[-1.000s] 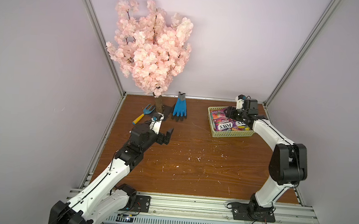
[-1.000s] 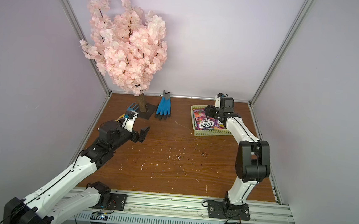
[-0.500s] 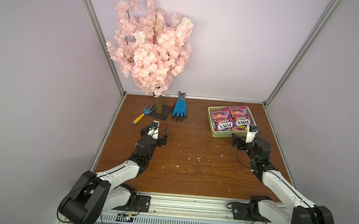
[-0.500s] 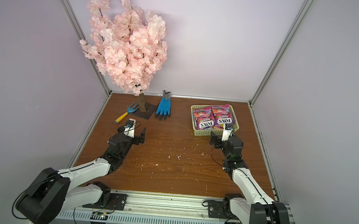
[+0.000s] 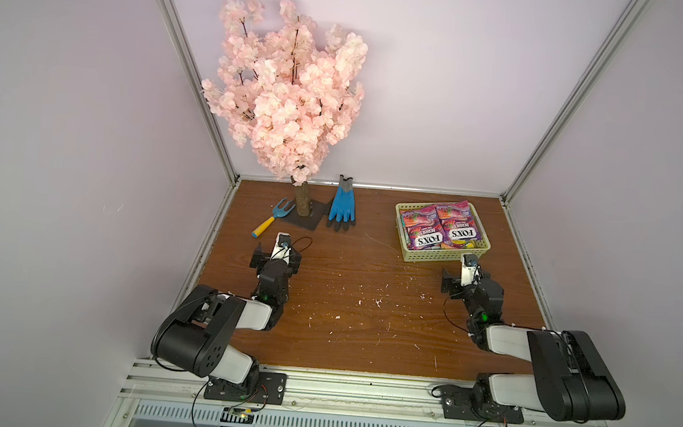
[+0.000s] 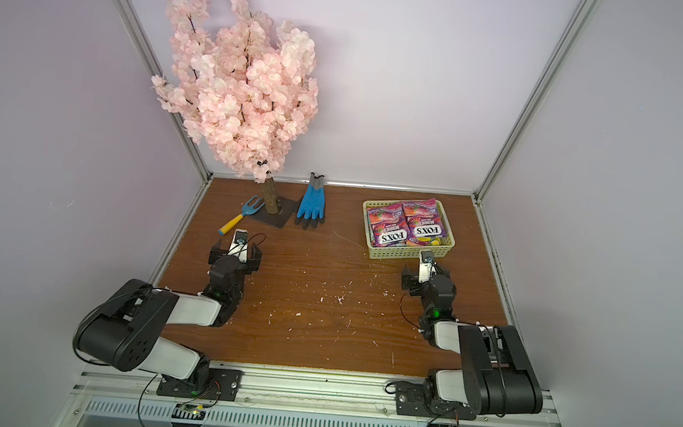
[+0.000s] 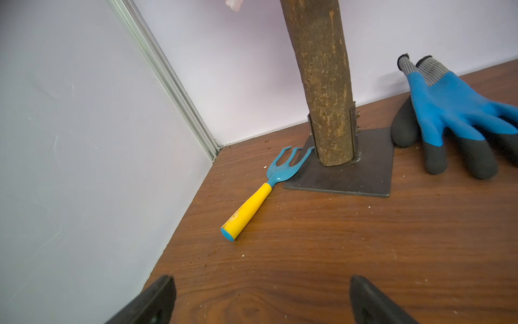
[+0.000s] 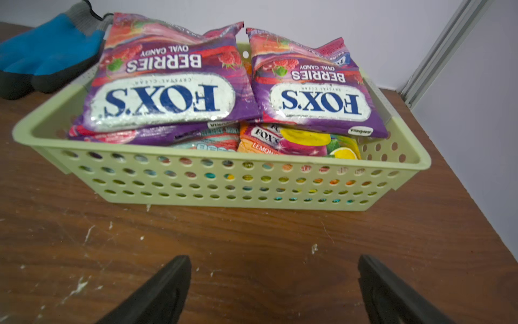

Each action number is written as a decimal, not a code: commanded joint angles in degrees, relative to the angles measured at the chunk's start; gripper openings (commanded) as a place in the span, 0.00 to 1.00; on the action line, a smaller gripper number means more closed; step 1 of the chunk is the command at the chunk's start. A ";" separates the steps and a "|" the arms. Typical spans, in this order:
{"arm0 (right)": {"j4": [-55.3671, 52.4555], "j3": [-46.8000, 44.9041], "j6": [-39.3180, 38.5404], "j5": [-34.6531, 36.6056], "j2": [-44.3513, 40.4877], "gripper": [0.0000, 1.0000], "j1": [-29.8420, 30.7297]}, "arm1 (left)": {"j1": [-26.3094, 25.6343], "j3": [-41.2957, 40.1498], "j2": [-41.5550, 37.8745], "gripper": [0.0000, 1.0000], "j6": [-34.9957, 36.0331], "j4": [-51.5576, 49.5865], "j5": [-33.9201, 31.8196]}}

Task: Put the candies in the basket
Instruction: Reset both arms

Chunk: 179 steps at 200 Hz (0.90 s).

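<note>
Purple FOX'S candy packets (image 8: 168,92) stacked atop orange and teal ones inside the perforated basket (image 8: 224,182), far right on the surface (image 8: 252,238). Near side of it, right gripper (image 8: 274,269): jaws released, wide apart. By the garden fork (image 7: 252,202), left gripper (image 7: 260,286): jaws likewise wide.

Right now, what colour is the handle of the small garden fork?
Yellow handle, blue end cap; left wrist view.

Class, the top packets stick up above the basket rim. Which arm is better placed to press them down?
Right: the right gripper, open, faces the basket close by; the left gripper is far off, facing the fork.
</note>
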 commanded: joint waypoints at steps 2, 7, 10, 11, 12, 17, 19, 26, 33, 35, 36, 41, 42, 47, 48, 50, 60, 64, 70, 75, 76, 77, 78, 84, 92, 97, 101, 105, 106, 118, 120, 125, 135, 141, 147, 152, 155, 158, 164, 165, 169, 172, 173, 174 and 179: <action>10.33 1.08 -0.47 -6.82 3.21 0.99 -1.24 | 0.58 1.22 0.52 1.00 0.77 1.50 3.15; 10.77 1.29 -0.03 -6.67 3.87 0.99 -1.36 | 0.60 1.10 0.38 1.00 0.07 1.67 4.33; 10.64 1.45 0.24 -6.38 3.98 0.99 -1.51 | 0.56 0.88 0.23 1.00 -0.75 2.19 5.18; 10.56 1.55 0.32 -6.27 4.02 0.99 -1.55 | 0.54 0.78 0.10 1.00 -0.69 2.38 5.52; 10.39 1.55 0.36 -6.12 4.04 0.99 -1.57 | 0.57 0.64 0.08 1.00 -0.70 2.60 6.30; 10.21 1.64 0.44 -5.84 4.28 0.99 -1.67 | 0.86 0.20 0.17 1.00 0.35 3.06 9.70; 10.55 1.53 0.59 -5.81 4.58 0.99 -1.81 | 0.82 0.17 0.31 1.00 0.41 3.13 10.07; 13.26 0.72 0.81 -5.72 5.66 0.99 -2.02 | 0.78 0.36 0.90 1.00 0.38 3.62 9.58; 16.82 -0.68 0.99 -4.94 6.75 0.99 -2.05 | 0.86 0.75 1.18 1.00 0.13 3.49 8.82; 18.37 -1.29 1.14 -4.91 7.19 0.99 -2.01 | 0.85 0.88 1.24 1.00 0.04 3.52 8.49; 19.00 -1.50 1.17 -4.92 7.38 0.99 -2.02 | 0.86 0.91 1.31 1.00 0.01 3.53 8.36; 22.30 -2.50 1.46 -4.70 8.10 0.99 -2.05 | 0.84 0.95 1.40 1.00 -0.16 3.53 7.88; 22.81 -2.76 1.50 -4.73 8.28 0.99 -2.04 | 0.85 0.99 1.44 1.00 -0.22 3.53 7.83; 24.79 -3.31 1.53 -5.04 8.76 0.99 -1.96 | 0.85 0.80 1.30 1.00 -0.30 3.64 7.71; 24.93 -3.34 1.54 -5.07 8.78 0.99 -2.00 | 0.86 0.79 1.30 1.00 -0.33 3.68 7.71; 24.95 -3.38 1.50 -5.10 8.71 0.99 -2.02 | 0.87 0.71 1.19 1.00 -0.36 3.68 7.64; 22.33 -2.96 1.21 -5.17 7.84 0.99 -2.02 | 0.87 0.34 0.99 1.00 -0.58 4.23 7.48; 21.03 -2.59 1.04 -5.24 7.33 0.99 -2.03 | 0.85 -0.05 0.94 1.00 -0.63 4.85 7.38; 18.97 -2.06 0.78 -5.21 6.81 0.99 -2.03 | 0.86 -0.63 0.74 1.00 -0.79 5.89 6.87; 18.75 -1.91 0.82 -5.07 6.77 0.99 -2.03 | 0.88 -1.22 0.61 1.00 -1.03 6.97 6.25; 18.79 -1.89 0.87 -5.09 6.82 0.99 -2.03 | 0.92 -1.41 0.60 1.00 -1.05 7.27 6.14; 18.86 -1.88 0.94 -4.96 6.89 0.99 -1.99 | 0.89 -1.59 0.60 1.00 -1.19 7.65 6.00; 18.93 -1.88 1.02 -4.86 7.01 0.99 -2.01 | 0.93 -1.73 0.59 1.00 -1.22 7.96 5.84; 19.30 -1.67 1.51 -3.92 7.37 0.99 -2.03 | 1.02 -2.79 0.51 1.00 -1.60 10.24 4.89; 18.43 -1.08 2.66 -1.49 7.72 0.99 -2.01 | 1.30 -4.51 0.50 1.00 -2.38 13.61 3.59; 17.28 -0.39 3.52 0.40 7.77 0.99 -2.07 | 1.78 -5.45 0.42 1.00 -3.06 15.55 3.24; 16.17 0.17 4.18 1.77 7.75 0.99 -2.12 | 2.21 -6.41 0.42 1.00 -3.79 17.31 3.30; 15.33 0.39 4.38 2.19 7.55 0.99 -2.12 | 3.05 -7.49 0.33 1.00 -4.62 18.98 3.84; 15.23 0.40 4.37 2.19 7.47 0.99 -2.16 | 3.28 -7.71 0.33 1.00 -4.87 19.39 4.01; 15.60 0.33 4.28 2.37 7.54 0.99 -2.11 | 6.99 -10.73 0.72 1.00 -8.38 24.07 8.70; 15.76 0.28 4.34 2.48 7.54 0.99 -2.07 | 7.67 -11.20 0.82 1.00 -8.96 24.77 9.93; 16.10 0.15 4.35 2.48 7.59 0.99 -2.11 | 9.30 -11.96 2.33 1.00 -10.00 26.30 12.99; 15.65 0.18 4.27 2.50 7.49 0.99 -2.11 | 9.80 -12.40 7.38 1.00 -8.91 35.13 14.00; 15.67 0.19 4.22 2.51 7.46 0.99 -2.11 | 9.29 -12.30 7.46 1.00 -8.67 35.15 13.27; 15.66 0.21 4.27 2.45 7.49 0.99 -2.09 | 9.29 -11.45 5.43 1.00 -9.09 30.23 13.63; 15.75 0.18 4.23 2.46 7.48 0.99 -2.09 | 9.31 -10.10 3.85 1.00 -9.34 25.77 13.34; 15.74 0.19 4.26 2.44 7.49 0.99 -2.10 | 9.31 -9.15 3.35 1.00 -9.40 23.57 13.25; 15.73 0.23 4.16 2.46 7.49 0.99 -2.11 | 9.31 -8.14 3.06 1.00 -9.38 20.95 13.66; 15.66 0.17 4.27 2.50 7.51 0.99 -2.11 | 9.78 -6.68 3.20 1.00 -9.65 18.13 14.39; 15.67 0.20 4.27 2.48 7.50 0.99 -2.12 | 9.98 -6.56 3.26 1.00 -9.75 18.00 14.69; 15.73 0.23 4.27 2.52 7.49 0.99 -2.10 | 10.54 -6.19 3.66 1.00 -10.09 17.76 15.70; 15.74 0.19 4.27 2.47 7.49 0.99 -2.13 | 10.92 -5.91 4.05 1.00 -10.35 17.84 16.03; 15.75 0.21 4.27 2.46 7.49 0.99 -2.17 | 10.99 -5.82 4.17 1.00 -10.41 17.89 16.13; 15.71 0.18 4.27 2.50 7.44 0.99 -2.14 | 11.07 -5.73 4.31 1.00 -10.44 18.01 16.22; 15.70 0.16 4.27 2.45 7.41 0.99 -2.07 | 11.40 -5.46 4.71 1.00 -10.52 18.11 16.78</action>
